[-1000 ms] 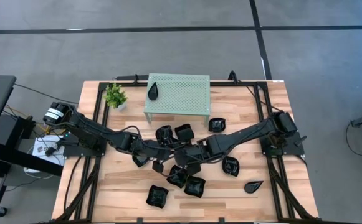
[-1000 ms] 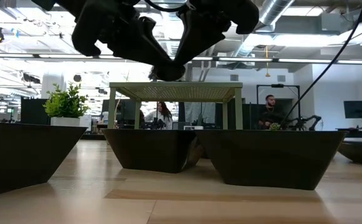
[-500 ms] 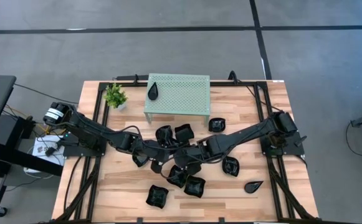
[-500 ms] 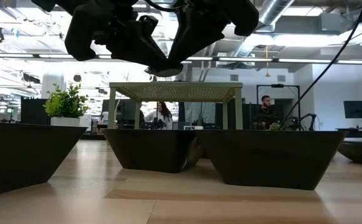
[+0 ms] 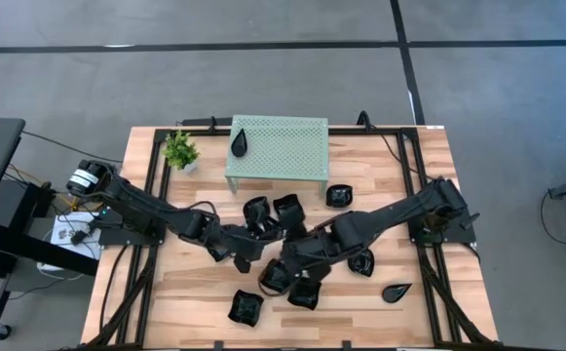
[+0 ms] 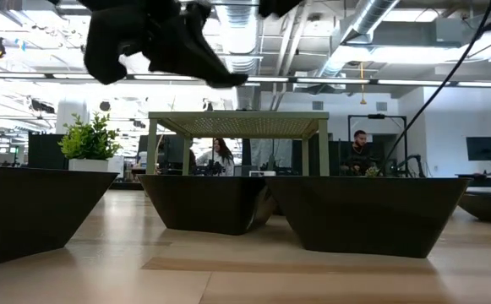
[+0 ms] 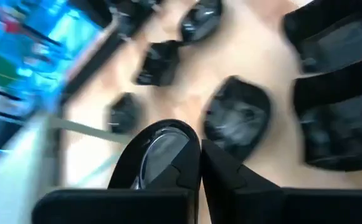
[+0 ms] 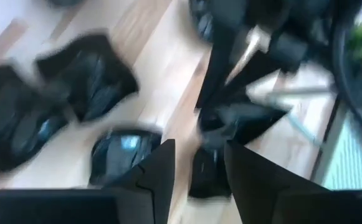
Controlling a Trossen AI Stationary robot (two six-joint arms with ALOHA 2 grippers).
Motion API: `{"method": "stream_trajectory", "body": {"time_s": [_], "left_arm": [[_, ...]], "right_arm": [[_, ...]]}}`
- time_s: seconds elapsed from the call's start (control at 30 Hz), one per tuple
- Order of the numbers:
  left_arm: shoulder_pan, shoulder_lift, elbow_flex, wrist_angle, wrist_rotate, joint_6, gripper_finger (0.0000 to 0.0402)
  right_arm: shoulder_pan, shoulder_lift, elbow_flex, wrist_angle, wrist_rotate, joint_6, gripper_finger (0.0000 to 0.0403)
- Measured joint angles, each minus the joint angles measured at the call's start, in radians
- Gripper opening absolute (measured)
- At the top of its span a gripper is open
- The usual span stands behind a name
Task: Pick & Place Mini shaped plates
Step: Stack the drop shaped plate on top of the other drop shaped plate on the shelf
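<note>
Several black mini plates lie scattered on the wooden table [image 5: 195, 292]. One small glossy black plate [image 7: 162, 146] is held above the table's middle by my left gripper [image 5: 253, 252], which is shut on it. The same plate [image 6: 230, 81] sticks out of the finger ends in the low view. My right gripper [image 8: 199, 171] stands open close by, on the near right side of the left one [image 5: 287, 258], with nothing between its fingers. A teardrop-shaped plate [image 5: 239, 142] lies on top of the green mesh shelf [image 5: 283, 146]. My left gripper pinches the small plate by its rim [image 7: 179, 163] between its two fingers. The fingers slant down from the table's left side. The plate juts out beyond the fingertips [image 6: 215, 74], roughly level and lifted clear of the table and of the plates below.
Square plates [image 5: 275, 211] crowd the table's middle under both grippers, with more at the near edge [image 5: 245, 307] and right [image 5: 396, 292]. A potted plant [image 5: 179, 150] stands left of the shelf. Big dark plates [image 6: 355, 215] fill the low view; people sit in the room behind.
My right gripper has opened and let go of the small plate, then drawn back toward the table's near edge and up out of the low view. The plate has passed to my left gripper, which has shut on it.
</note>
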Motion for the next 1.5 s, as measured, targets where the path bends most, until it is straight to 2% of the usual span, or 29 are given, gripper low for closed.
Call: {"method": "stream_trajectory", "body": {"time_s": [0.1,0.23,0.37,0.47,0.6,0.77,0.87,0.97,1.07,1.23,1.37,1.5], "left_arm": [[-0.027,-0.044,0.011,-0.015,-0.104,0.114,0.0010],[-0.019,-0.155,0.031,-0.091,-0.140,0.217,0.0008],[0.074,-0.299,0.050,-0.264,-0.141,0.255,0.0009],[0.212,-0.413,0.056,-0.378,-0.010,0.259,0.0008],[0.446,-0.506,0.057,-0.494,0.326,0.357,0.0008],[0.652,-0.508,0.057,-0.506,0.615,0.467,0.0008],[0.703,-0.470,0.056,-0.505,0.775,0.484,0.0007],[0.714,-0.424,0.056,-0.506,0.799,0.523,0.0007],[0.706,-0.387,0.056,-0.499,0.811,0.542,0.0007],[0.657,-0.337,0.056,-0.447,0.900,0.544,0.0008],[0.612,-0.308,0.056,-0.410,0.906,0.545,0.0008],[0.614,-0.257,0.056,-0.331,0.889,0.545,0.0008]], "right_arm": [[0.028,-0.010,0.121,-0.208,0.005,0.087,0.0133],[0.074,-0.086,0.199,-0.380,0.004,0.295,0.0126],[0.141,-0.244,0.096,-0.299,0.008,0.342,0.0121],[0.189,-0.386,-0.086,-0.108,0.006,0.305,0.0121],[0.227,-0.585,-0.442,0.276,0.004,0.177,0.0123],[0.200,-0.744,-0.876,0.790,-0.003,-0.051,0.0123],[0.160,-0.778,-1.040,1.005,-0.003,-0.106,0.0124],[0.111,-0.779,-1.118,1.092,-0.003,-0.108,0.0123],[0.059,-0.768,-1.124,1.096,-0.002,-0.097,0.0123],[-0.015,-0.762,-1.124,1.097,-0.002,-0.077,0.0123],[-0.060,-0.763,-1.124,1.116,-0.002,-0.073,0.0123],[-0.094,-0.762,-1.124,1.143,-0.003,-0.074,0.0123]]}}
